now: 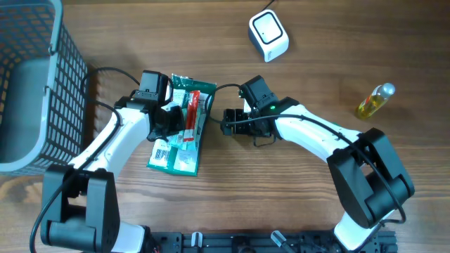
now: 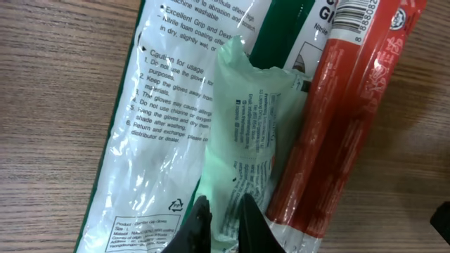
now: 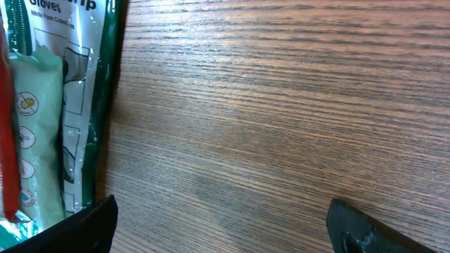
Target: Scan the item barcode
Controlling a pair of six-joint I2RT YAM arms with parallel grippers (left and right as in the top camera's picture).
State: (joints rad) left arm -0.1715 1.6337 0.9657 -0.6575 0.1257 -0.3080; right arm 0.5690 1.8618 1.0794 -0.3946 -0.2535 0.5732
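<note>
We find our left end effector point(image 2: 223, 214) pinched shut on the pale green packet point(image 2: 246, 140). That packet lies beside the red packet point(image 2: 337, 119) on the glove package point(image 1: 172, 158), left of centre on the table point(image 1: 295, 190). Our right end effector point(image 3: 225, 228) stands wide open just right of it. The scanner point(image 1: 268, 35) sits at the far edge, just right of centre.

Bright, even light (soft shadows, slight glare)
</note>
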